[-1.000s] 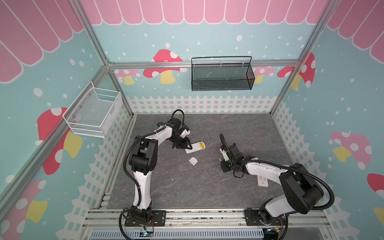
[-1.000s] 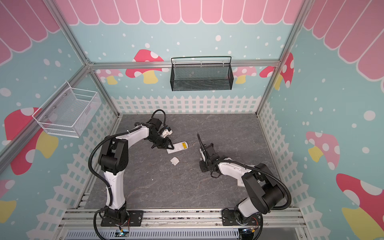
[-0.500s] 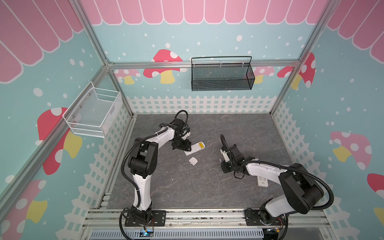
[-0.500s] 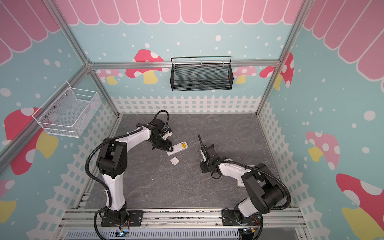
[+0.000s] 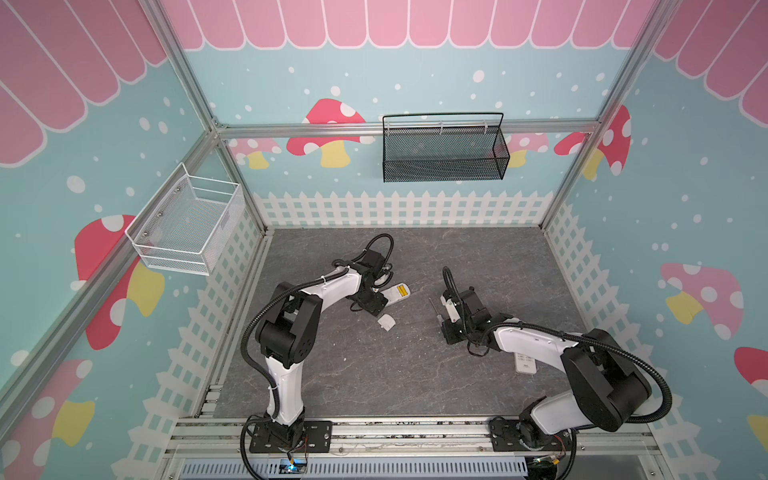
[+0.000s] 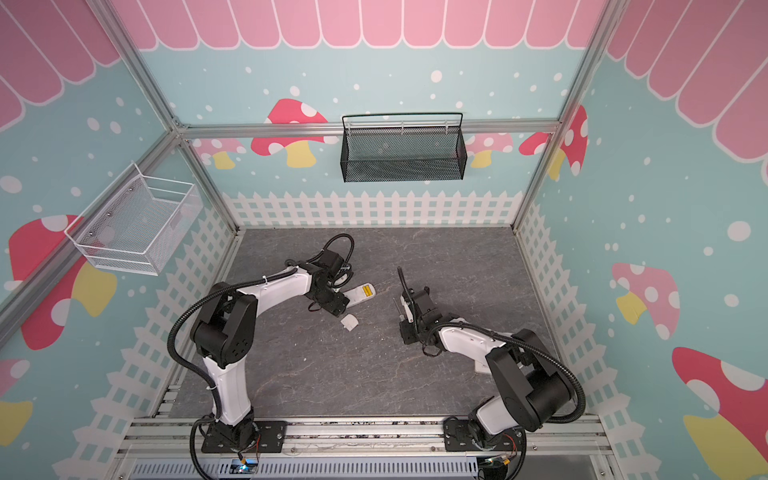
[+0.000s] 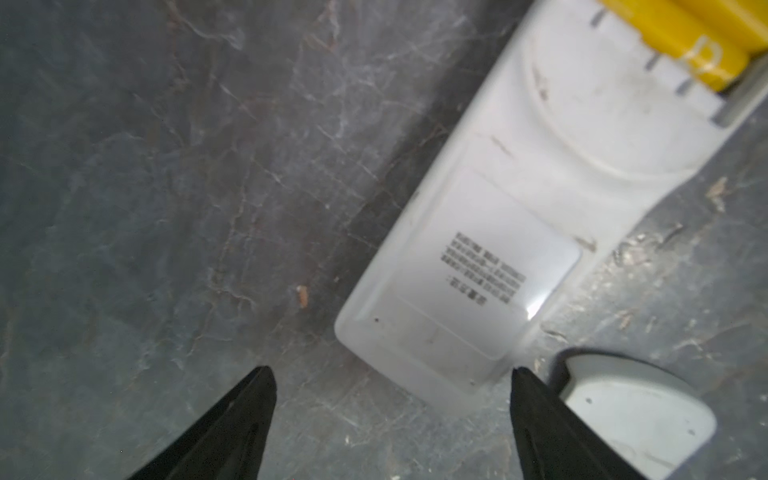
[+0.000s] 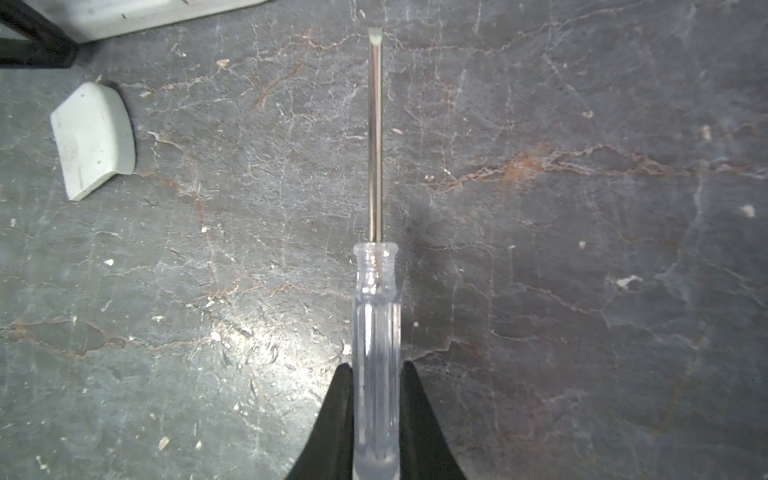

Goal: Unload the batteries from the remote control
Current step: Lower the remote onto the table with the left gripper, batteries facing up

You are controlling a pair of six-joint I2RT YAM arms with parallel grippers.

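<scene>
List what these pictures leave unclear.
- Batteries: left wrist view, cut off by the picture's edge.
- Label on the remote: left wrist view, print too blurred to read.
- Second remote: in both top views, partly hidden by the right arm.

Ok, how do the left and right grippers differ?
The left gripper is wide open; the right gripper is shut. The left gripper holds nothing; the right gripper clamps the screwdriver by its clear handle. The left gripper sits at the remote control, at the end away from the yellow batteries, beside the battery cover; the right gripper is apart from it. Both are low over the tabletop.
</scene>
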